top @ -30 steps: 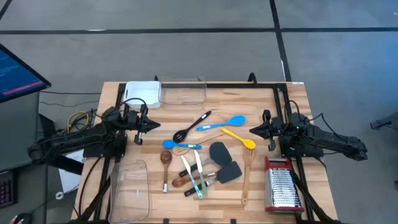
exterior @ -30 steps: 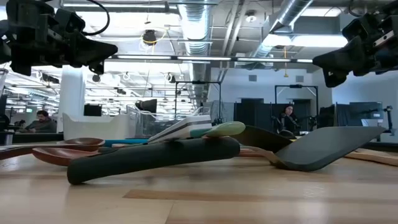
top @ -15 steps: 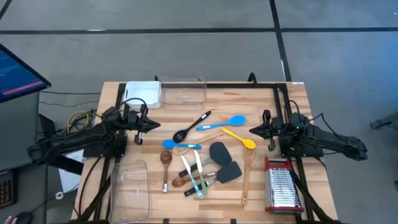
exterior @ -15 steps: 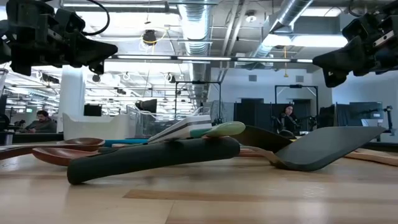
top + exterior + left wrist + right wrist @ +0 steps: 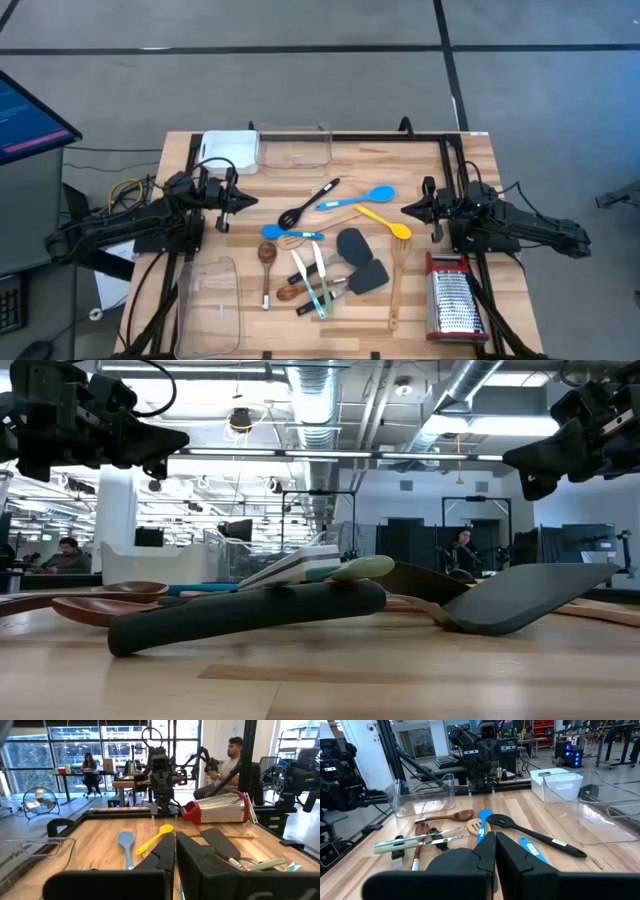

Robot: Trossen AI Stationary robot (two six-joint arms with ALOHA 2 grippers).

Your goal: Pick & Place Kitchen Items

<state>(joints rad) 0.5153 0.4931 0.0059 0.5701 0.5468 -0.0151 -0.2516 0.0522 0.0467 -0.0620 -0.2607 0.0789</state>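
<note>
The kitchen items lie in a loose heap on the wooden table's middle: a black slotted spoon (image 5: 308,203), a blue silicone spoon (image 5: 357,197), a yellow spoon (image 5: 385,221), two dark grey spatulas (image 5: 352,243) (image 5: 367,277), wooden spoons (image 5: 267,262) and small pale-handled pieces (image 5: 312,280). My left gripper (image 5: 243,201) hovers shut and empty at the table's left, above the surface. My right gripper (image 5: 408,210) hovers shut and empty at the right, its tips pointing at the heap. In the wrist views the fingers (image 5: 175,851) (image 5: 495,849) stand closed together.
A steel box grater with red trim (image 5: 455,300) lies at the near right. A clear tub (image 5: 293,147) and a white tray (image 5: 230,151) stand at the far edge; another clear tub (image 5: 211,303) sits near left. People sit in the room beyond the table.
</note>
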